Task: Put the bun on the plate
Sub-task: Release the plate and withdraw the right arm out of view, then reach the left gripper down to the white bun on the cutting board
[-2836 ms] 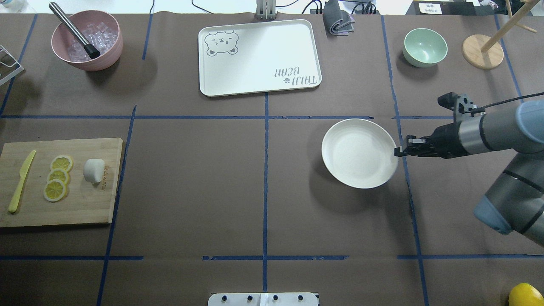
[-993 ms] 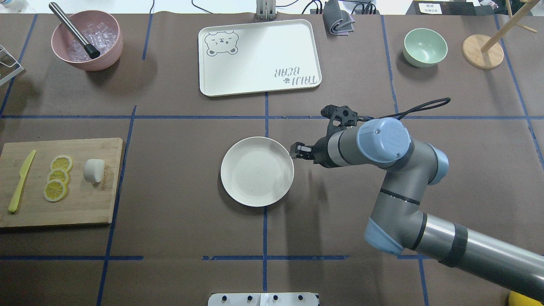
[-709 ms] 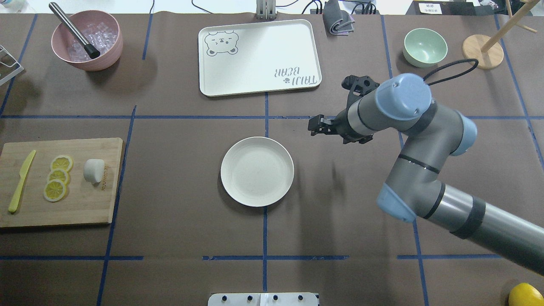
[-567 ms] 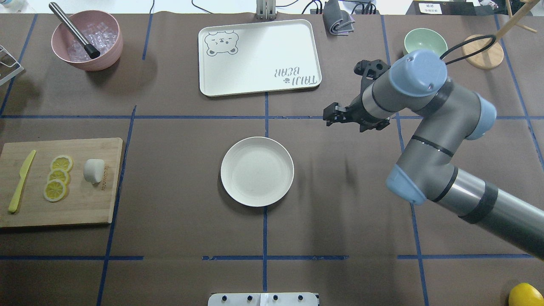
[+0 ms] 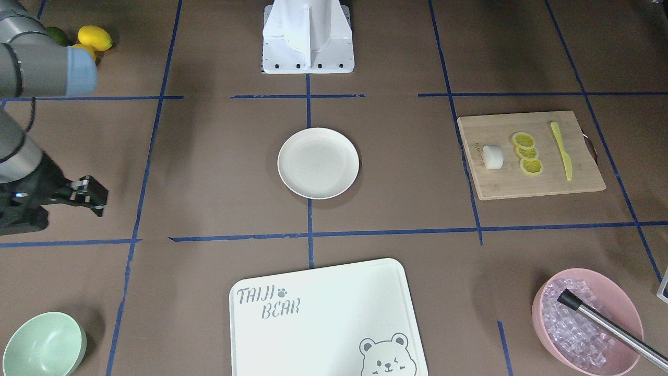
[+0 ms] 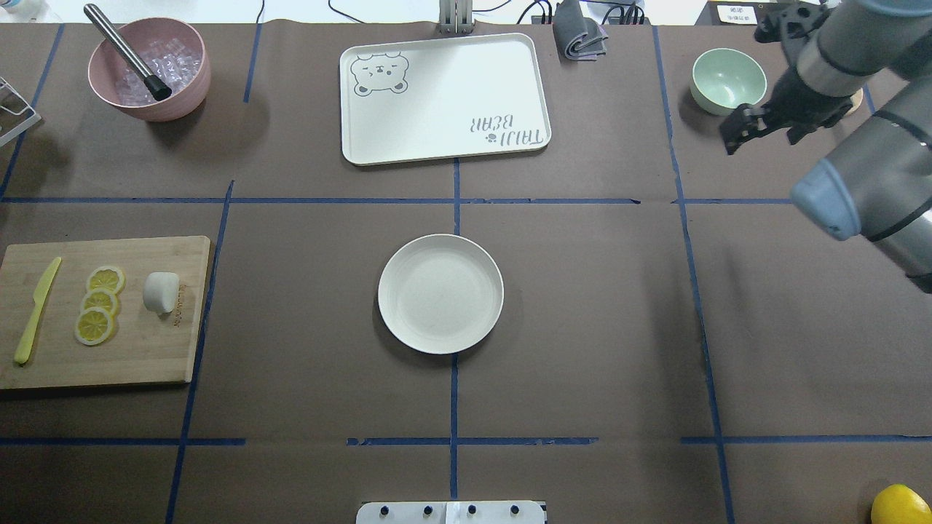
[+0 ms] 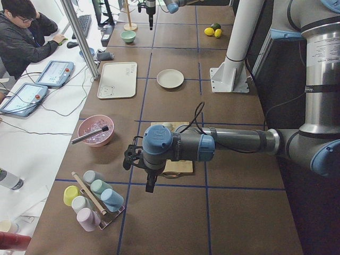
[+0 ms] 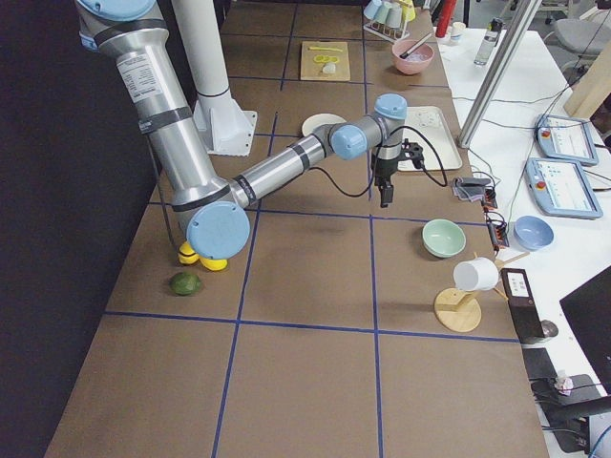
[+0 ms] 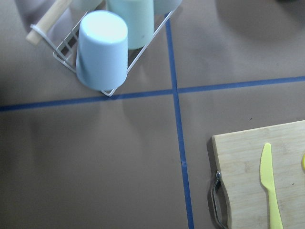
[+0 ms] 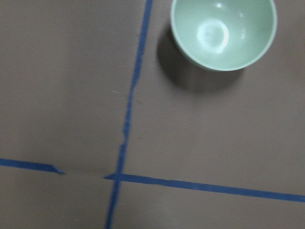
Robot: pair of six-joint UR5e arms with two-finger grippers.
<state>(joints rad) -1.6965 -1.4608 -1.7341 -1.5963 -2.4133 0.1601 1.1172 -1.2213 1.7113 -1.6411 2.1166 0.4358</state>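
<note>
The bun [image 6: 161,292] lies on the wooden cutting board [image 6: 145,356] at the left side of the tabletop [image 6: 306,393], toward the board's 3 o'clock edge, with nothing gripping it. Just beside it at 9 o'clock runs a column of three lemon slices [image 6: 100,300], and farther out the same way lies a yellow knife [image 6: 36,311]. The plate [image 6: 440,294] sits at the middle of the tabletop, at 3 o'clock from the bun in the overhead view and well apart from the board. At 12 o'clock from the plate lies the bear-printed tray [image 6: 444,94]. At about 10 o'clock, far off, stands a pink bowl [image 6: 182,102] of ice cubes with a metal rod leaning in it. The right gripper [image 6: 734,137] hangs above the tabletop at roughly 2 o'clock from the plate, near the green bowl [image 6: 728,80] on its 6 o'clock side; its jaws stand parted with nothing between them. The left gripper [image 7: 150,186] shows only in the side view, pointing down near the board's knife end — whether its jaws are parted or closed I cannot tell.
</note>
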